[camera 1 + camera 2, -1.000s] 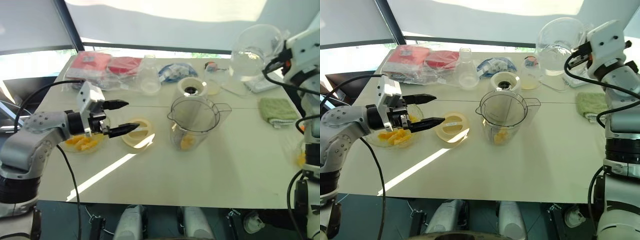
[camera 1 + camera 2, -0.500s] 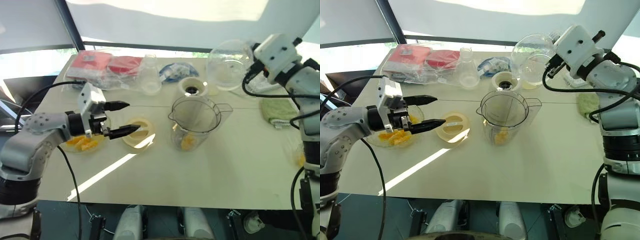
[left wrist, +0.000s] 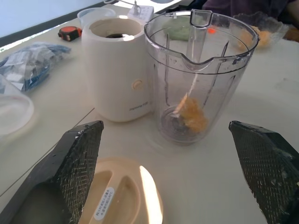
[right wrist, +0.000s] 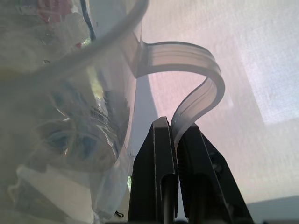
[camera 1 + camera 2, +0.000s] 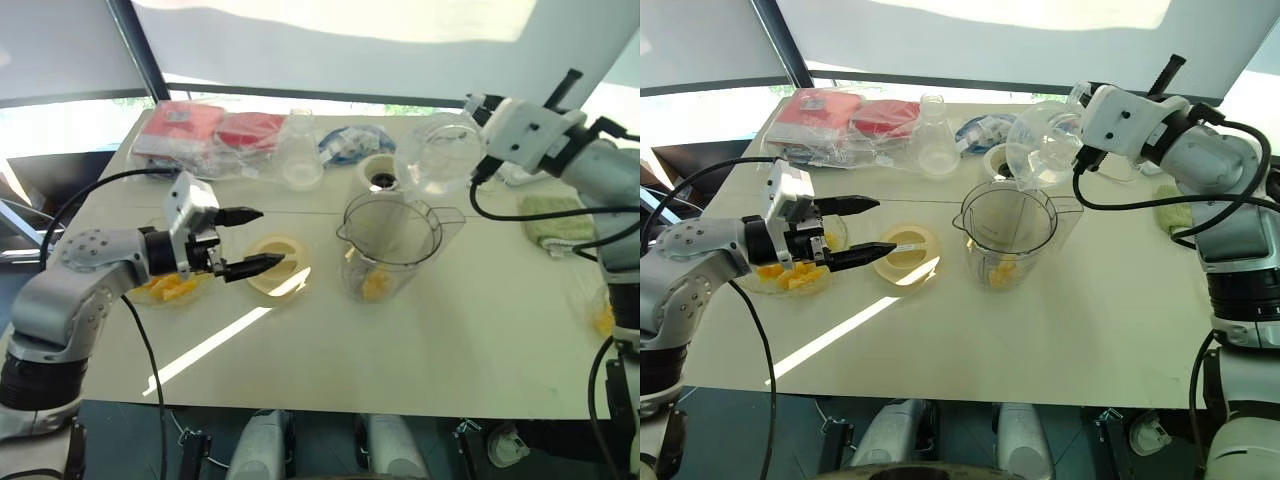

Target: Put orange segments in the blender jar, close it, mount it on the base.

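Item 1: right gripper (image 4: 174,135), fingers clamped on the handle of the clear jug (image 5: 437,165). Over 2 steps in 1 second it swung in from high above the surface's (image 5: 480,330) far right corner. It now hangs just behind and above the far rim of the blender jar (image 5: 393,245). The jug is tilted and now overlaps the white base (image 5: 383,173).

Item 2: left gripper (image 5: 255,240). It edged slightly toward the blender jar, above the lid (image 5: 277,268).

Faint brand line on the white blender base (image 3: 119,70), too small to read, white sticker (image 3: 103,204) with tiny print on the cream lid (image 3: 135,186), illegible, pale label on the red packet (image 5: 175,135), unreadable
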